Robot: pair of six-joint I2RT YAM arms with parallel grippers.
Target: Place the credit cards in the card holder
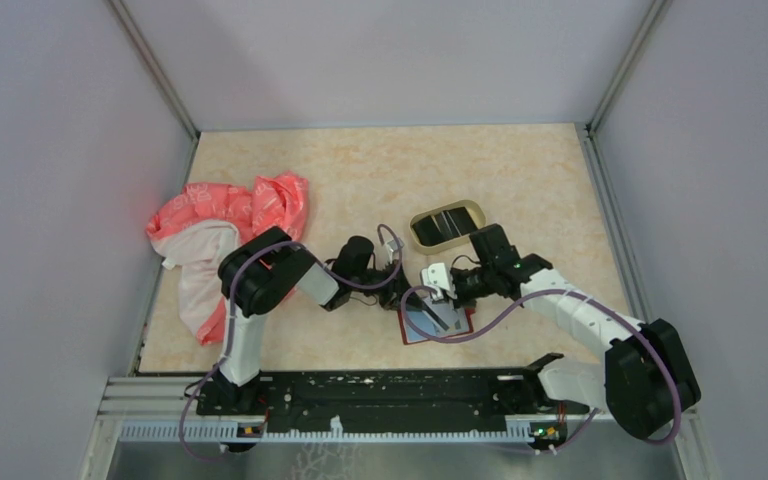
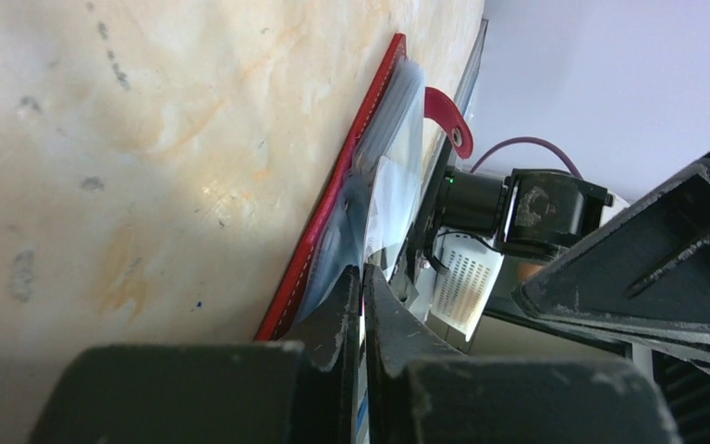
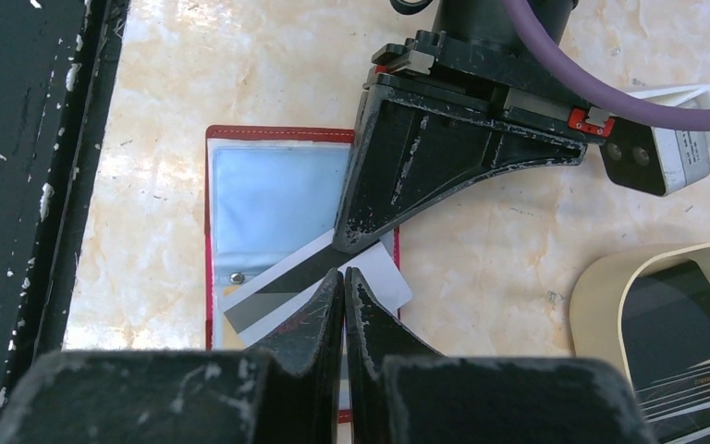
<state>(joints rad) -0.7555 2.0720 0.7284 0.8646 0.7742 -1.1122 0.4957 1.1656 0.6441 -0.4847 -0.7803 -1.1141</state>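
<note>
Right fingers [image 3: 319, 310] are gripping a striped credit card [image 3: 277, 291] skewed over the card holder [image 3: 268, 185]; left fingers [image 2: 337, 314] are pinching its clear pocket [image 2: 397, 139].

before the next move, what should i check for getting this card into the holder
1. Right gripper shut on the striped card: ok.
2. Card holder lying open on the table: ok.
3. Card lined up with a pocket: not ok, it lies slanted across the holder, one corner past its edge.
4. Left gripper pinning the clear sleeve: cannot tell; its jaws are closed at the sleeve's edge.
5. More cards waiting in the tray: ok.
</note>
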